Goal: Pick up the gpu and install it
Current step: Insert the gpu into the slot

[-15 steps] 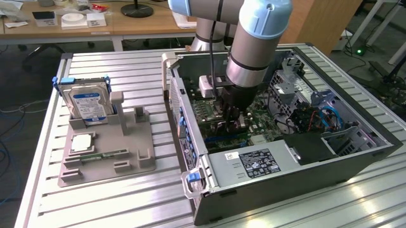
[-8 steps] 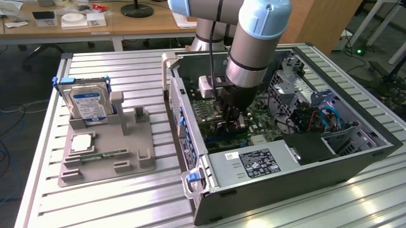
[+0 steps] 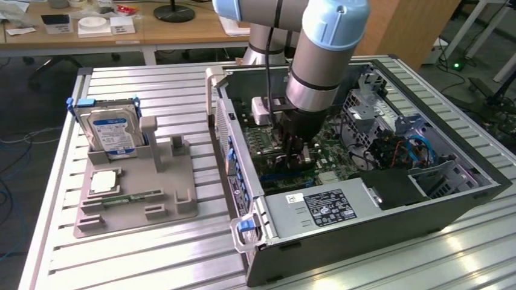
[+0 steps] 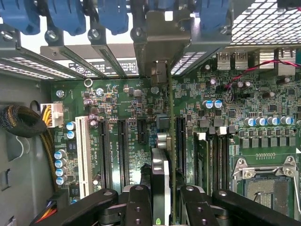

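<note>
Edge-on in the wrist view, the gpu (image 4: 162, 174) is a thin green card standing upright over the motherboard (image 4: 117, 99). My gripper (image 4: 164, 207) is shut on it, with one black finger (image 4: 137, 203) on each side. The card's silver end bracket (image 4: 159, 42) reaches the case's rear slot openings, among the blue latches (image 4: 113, 14). The card runs in line with the black expansion slots (image 4: 123, 150); I cannot tell whether it sits in one. In the exterior view my gripper (image 3: 294, 151) is down inside the open computer case (image 3: 451, 199), just above the board.
A white slot (image 4: 84, 155) and a bundle of cables (image 4: 23, 122) lie to one side of the card, RAM slots and the processor socket (image 4: 268, 183) to the other. On the exterior view's left, a grey fixture (image 3: 137, 205) holds a hard drive (image 3: 111, 134). The power supply (image 3: 322, 208) fills the case's near corner.
</note>
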Available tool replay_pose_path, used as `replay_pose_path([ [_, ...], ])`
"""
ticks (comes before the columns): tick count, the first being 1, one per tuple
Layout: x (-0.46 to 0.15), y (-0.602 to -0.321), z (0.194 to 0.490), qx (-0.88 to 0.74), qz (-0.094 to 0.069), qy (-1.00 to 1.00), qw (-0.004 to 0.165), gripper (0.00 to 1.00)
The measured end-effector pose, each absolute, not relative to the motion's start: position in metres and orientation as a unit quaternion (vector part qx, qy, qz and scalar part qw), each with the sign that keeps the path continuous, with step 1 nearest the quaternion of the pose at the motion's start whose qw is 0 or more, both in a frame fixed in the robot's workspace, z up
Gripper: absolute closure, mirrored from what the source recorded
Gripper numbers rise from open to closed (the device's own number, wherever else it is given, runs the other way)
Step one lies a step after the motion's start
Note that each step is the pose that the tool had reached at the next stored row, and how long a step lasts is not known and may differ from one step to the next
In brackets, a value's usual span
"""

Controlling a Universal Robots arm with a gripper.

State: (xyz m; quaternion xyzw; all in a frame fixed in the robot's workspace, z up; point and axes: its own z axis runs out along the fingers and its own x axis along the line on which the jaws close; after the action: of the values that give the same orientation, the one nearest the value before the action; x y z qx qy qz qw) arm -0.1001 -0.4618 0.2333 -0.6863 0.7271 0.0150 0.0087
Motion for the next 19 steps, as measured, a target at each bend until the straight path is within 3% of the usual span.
replay_pose_path([
  [19,-0.1001,-0.4618,0.2261,-0.686,0.015,0.727,0.009,0.71],
])
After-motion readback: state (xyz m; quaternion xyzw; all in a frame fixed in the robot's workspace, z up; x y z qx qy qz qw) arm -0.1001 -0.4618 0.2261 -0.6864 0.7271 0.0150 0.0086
